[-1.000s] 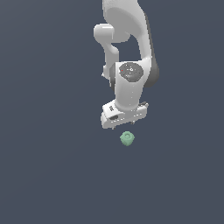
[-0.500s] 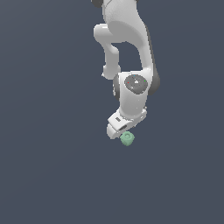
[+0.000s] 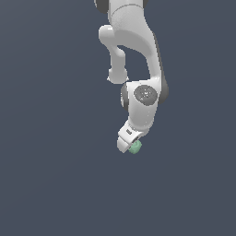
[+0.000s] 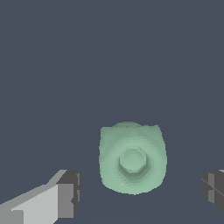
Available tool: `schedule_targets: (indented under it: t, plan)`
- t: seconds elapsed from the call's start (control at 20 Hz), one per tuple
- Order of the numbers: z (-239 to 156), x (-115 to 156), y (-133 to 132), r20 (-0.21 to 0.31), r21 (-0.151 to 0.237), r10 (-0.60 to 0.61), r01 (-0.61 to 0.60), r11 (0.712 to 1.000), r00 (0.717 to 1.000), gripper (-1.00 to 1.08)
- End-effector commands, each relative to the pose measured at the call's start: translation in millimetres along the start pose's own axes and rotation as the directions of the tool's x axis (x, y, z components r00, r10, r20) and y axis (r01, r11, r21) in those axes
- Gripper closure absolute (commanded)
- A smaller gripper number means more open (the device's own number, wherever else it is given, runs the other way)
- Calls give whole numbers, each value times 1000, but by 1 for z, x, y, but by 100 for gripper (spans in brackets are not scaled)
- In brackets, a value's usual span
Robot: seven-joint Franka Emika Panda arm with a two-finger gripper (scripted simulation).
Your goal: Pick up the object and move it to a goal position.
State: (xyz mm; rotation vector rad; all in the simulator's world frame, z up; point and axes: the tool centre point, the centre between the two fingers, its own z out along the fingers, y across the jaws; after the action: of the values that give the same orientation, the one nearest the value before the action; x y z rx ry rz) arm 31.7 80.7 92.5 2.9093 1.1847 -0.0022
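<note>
The object [image 4: 132,158] is a small pale-green rounded lump with a narrower hexagonal top, resting on the dark grey floor. In the wrist view it sits between my two dark finger pads [image 4: 72,192], which stand wide apart and do not touch it. My gripper [image 4: 142,190] is open. In the exterior view the white hand covers only the upper-left part of the object [image 3: 135,147], which mostly shows at the hand's lower right. The gripper [image 3: 130,145] is still above it.
The plain dark grey floor [image 3: 55,175] stretches all around. The white arm [image 3: 138,55] rises from the hand toward the top of the exterior view.
The hand has come down closer above the object and swung a little toward the exterior view's right. The object has stayed in place.
</note>
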Motion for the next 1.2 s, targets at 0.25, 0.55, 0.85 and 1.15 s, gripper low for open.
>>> schedule_targets:
  t: [0.25, 0.55, 0.85, 1.15]
  plan:
    - [3, 2, -1, -1, 0, -23, 23, 1000, 1000, -92]
    - [22, 1, -1, -1, 0, -25, 25, 1000, 1000, -92]
    - [50, 1, -1, -1, 0, -28, 28, 1000, 1000, -92]
    - [53, 2, -1, -1, 0, -28, 28, 1000, 1000, 108]
